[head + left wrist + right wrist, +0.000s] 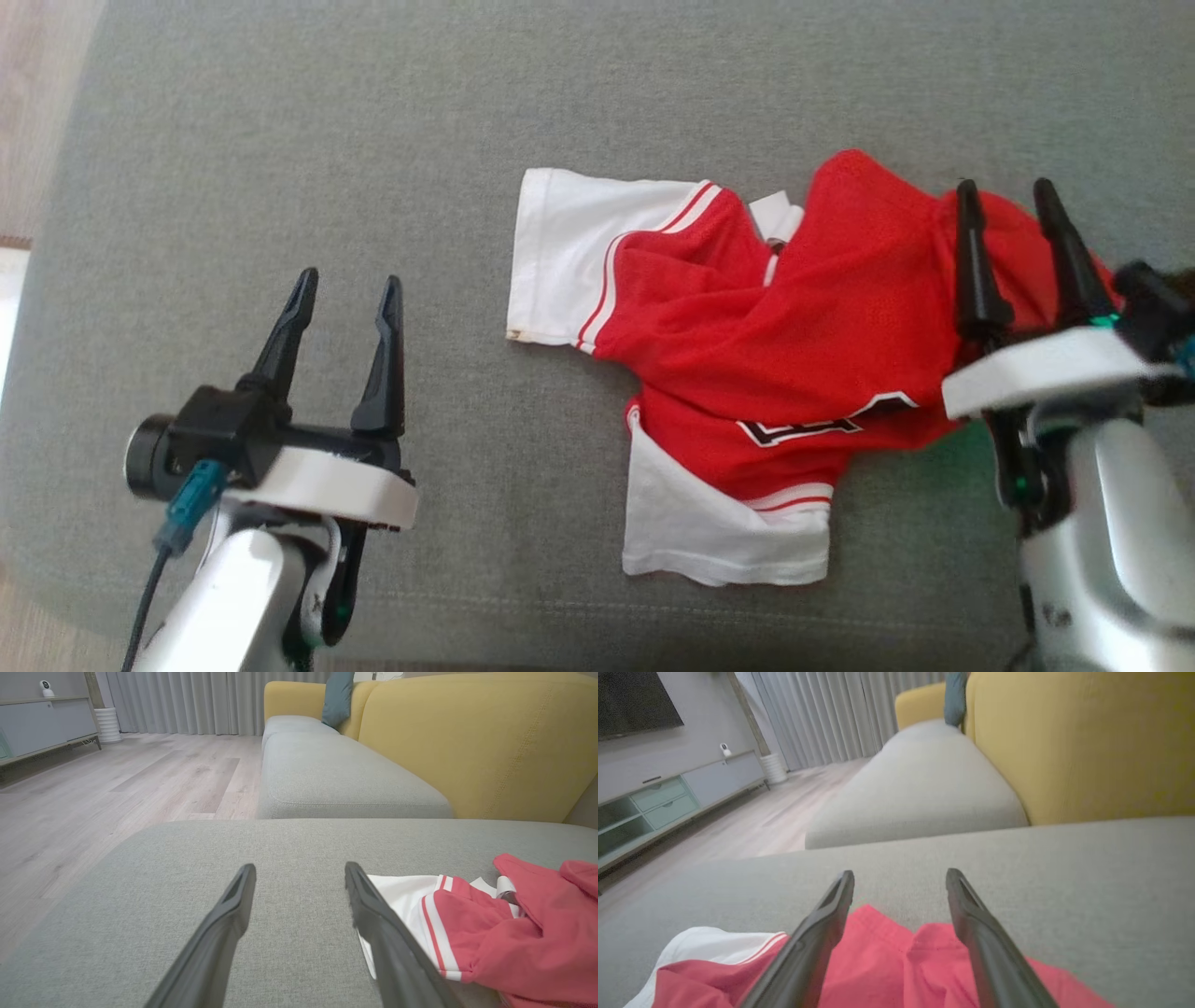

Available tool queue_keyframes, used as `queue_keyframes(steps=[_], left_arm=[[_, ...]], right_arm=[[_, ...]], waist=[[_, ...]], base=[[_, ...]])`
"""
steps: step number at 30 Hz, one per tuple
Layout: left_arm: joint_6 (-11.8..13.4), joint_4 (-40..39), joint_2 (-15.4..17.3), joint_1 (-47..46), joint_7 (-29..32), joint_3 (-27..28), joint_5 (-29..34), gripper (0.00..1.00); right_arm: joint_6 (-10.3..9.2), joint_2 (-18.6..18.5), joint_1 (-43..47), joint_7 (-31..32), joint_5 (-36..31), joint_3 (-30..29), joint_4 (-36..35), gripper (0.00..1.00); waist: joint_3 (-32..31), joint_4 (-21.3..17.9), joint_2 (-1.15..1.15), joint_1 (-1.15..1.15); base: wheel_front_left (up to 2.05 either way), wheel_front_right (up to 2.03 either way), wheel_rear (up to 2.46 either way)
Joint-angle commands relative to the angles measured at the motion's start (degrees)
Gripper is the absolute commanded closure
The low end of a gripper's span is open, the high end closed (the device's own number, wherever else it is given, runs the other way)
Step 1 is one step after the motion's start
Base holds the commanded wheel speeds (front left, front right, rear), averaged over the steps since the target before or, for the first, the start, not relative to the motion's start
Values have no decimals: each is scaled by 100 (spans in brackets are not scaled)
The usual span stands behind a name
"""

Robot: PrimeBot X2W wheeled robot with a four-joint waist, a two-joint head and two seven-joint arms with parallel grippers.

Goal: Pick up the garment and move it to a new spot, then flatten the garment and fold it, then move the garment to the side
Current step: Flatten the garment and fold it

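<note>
One garment [747, 355], a red-and-white jersey, lies crumpled on the grey cushion [373, 140]; the white-edged black print [831, 425] on its red front is partly folded and unreadable. Two grippers: the left gripper [350, 278] is well left of the garment over bare cushion, fingers spread wide and empty; the right gripper [1005, 187] is over the garment's right end, fingers spread, nothing between them. The head view gives the whole garment from above; the wrist views add, beyond the garment, a yellow sofa back [476, 742], one teal pillow [337, 697], grey curtains [187, 700] and wood floor [117, 779].

Your garment [775, 345]: red mesh jersey, white sleeves, crumpled, lying right of centre on grey cushion [280, 140].
</note>
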Motion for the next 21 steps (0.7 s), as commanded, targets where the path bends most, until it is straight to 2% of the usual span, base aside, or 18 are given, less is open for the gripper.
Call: queue_keyframes(steps=[1,5,11,21], left_arm=[[55,-173,107,-63,-68,264,31,0],[103,-210,127,41,-68,326,48,0],[176,-275,148,251,-69,356,62,0],[223,-311,165,473,-69,351,15,0]], right_arm=[[20,48,272,-189,-133,130,-507,0],[20,46,828,-270,-321,1,-1320,0],[20,82,1772,-33,-386,-295,-2279,0],[20,111,2448,261,-181,-368,-2819,0]], waist=[[-80,-72,0,0],[-219,-153,0,0],[-472,-244,0,0],[-664,-339,0,0]], base=[[0,0,0],[0,0,0],[0,0,0],[0,0,0]])
